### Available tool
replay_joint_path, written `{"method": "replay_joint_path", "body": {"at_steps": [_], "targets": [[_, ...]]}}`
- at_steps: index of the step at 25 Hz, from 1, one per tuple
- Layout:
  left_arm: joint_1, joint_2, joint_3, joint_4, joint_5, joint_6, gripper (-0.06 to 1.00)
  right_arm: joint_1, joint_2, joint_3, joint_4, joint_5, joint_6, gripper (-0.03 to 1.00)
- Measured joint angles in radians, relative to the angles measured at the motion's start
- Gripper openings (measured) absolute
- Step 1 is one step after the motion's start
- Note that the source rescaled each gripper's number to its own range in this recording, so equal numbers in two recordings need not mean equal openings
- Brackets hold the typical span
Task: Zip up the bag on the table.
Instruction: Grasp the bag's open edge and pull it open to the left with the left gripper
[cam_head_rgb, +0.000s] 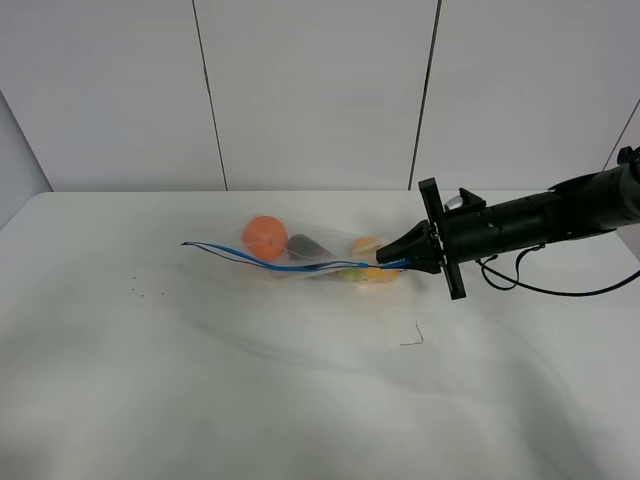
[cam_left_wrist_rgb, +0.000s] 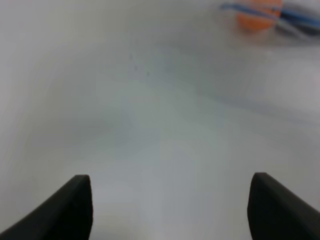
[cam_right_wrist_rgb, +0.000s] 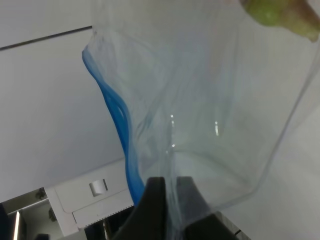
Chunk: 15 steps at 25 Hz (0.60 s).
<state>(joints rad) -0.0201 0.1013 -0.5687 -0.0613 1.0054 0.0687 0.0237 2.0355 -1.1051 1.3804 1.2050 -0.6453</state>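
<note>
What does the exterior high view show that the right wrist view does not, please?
Only exterior high: the orange fruit, a dark item beside it, and the bag at full length on the table. Only right wrist: close up, the right jaws shut on clear film beside the blue zipper strip. Both: the bag, its strip and a yellow-green fruit.

The right arm (cam_head_rgb: 560, 215) is built as a black tube, crossed by a flat black plate (cam_head_rgb: 433, 205). A thin black cable (cam_head_rgb: 570, 294) is looped beneath. The right gripper (cam_head_rgb: 383, 263) is tapered and black; the left gripper (cam_left_wrist_rgb: 170, 200) is seen as two black wedges.
</note>
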Motion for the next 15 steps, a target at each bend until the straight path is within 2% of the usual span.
{"method": "replay_joint_path", "body": {"at_steps": [4,6,8,11,15], "targets": [[0.0,0.211,-0.107,-0.039,-0.114,-0.005,0.9,0.0,0.0,0.0,0.0,0.0,0.0,0.0],[0.0,0.331,-0.158,-0.035,-0.167,0.026,0.9,0.0,0.0,0.0,0.0,0.0,-0.001,0.0],[0.0,0.433,-0.206,-0.023,-0.218,0.1,0.9,0.0,0.0,0.0,0.0,0.001,-0.001,0.0],[0.0,0.567,-0.251,0.005,-0.307,0.298,0.9,0.0,0.0,0.0,0.0,0.001,-0.005,0.0],[0.0,0.688,-0.26,0.016,-0.505,0.689,0.9,0.0,0.0,0.0,0.0,0.001,-0.012,0.0]]}}
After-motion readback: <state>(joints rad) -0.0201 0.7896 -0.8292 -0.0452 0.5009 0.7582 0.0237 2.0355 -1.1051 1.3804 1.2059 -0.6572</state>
